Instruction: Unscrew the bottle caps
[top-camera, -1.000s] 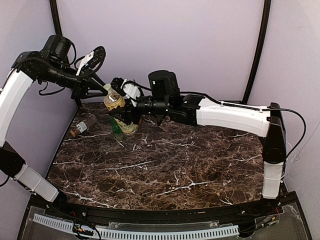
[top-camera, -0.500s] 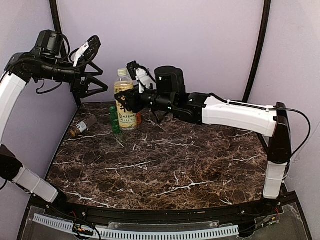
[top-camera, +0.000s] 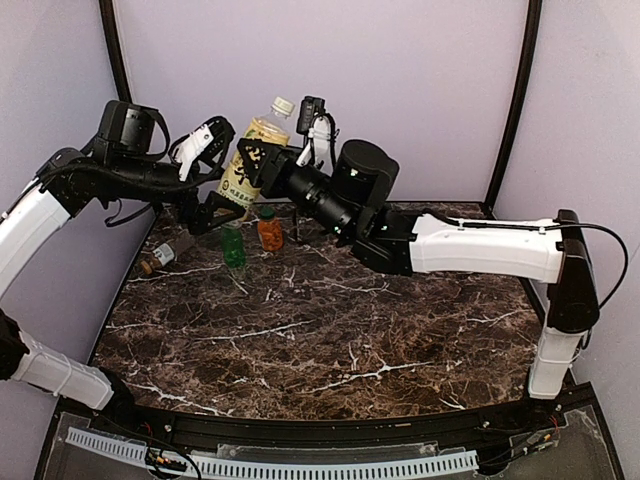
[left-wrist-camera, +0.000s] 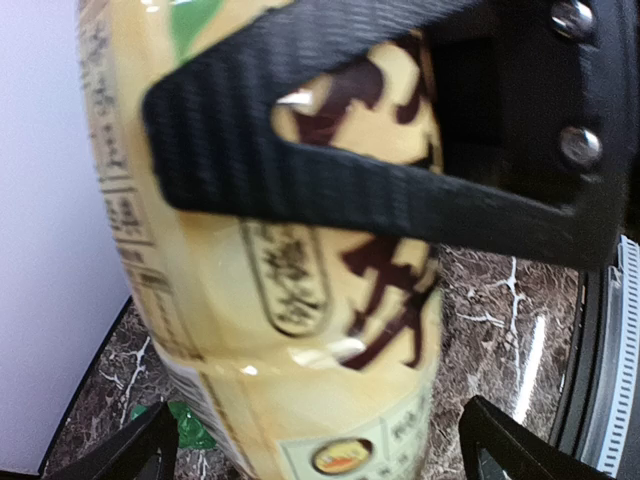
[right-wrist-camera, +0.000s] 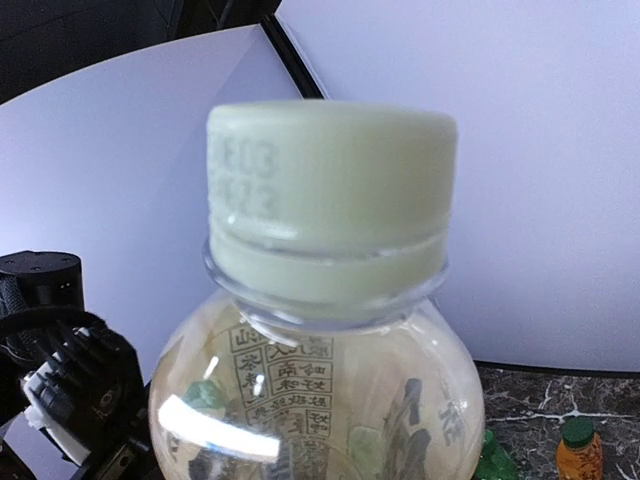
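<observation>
Left fingers (left-wrist-camera: 510, 445) spread wide, right fingers (left-wrist-camera: 400, 205) clamped, both held high.

A pale yellow bottle (right-wrist-camera: 320, 400) fills the middle of the view, upright and very near the lens. Its pale green cap (right-wrist-camera: 330, 190) is on the neck, with faint printed digits on the cap's left side. Dark lettering shows through the clear shoulder. At the lower left sits black arm hardware (right-wrist-camera: 60, 350), blurred. Far right, on the marbled surface (right-wrist-camera: 540, 395), stands an orange bottle (right-wrist-camera: 580, 455) with a dark green cap, a green bottle (right-wrist-camera: 495, 460) just left of it.
</observation>
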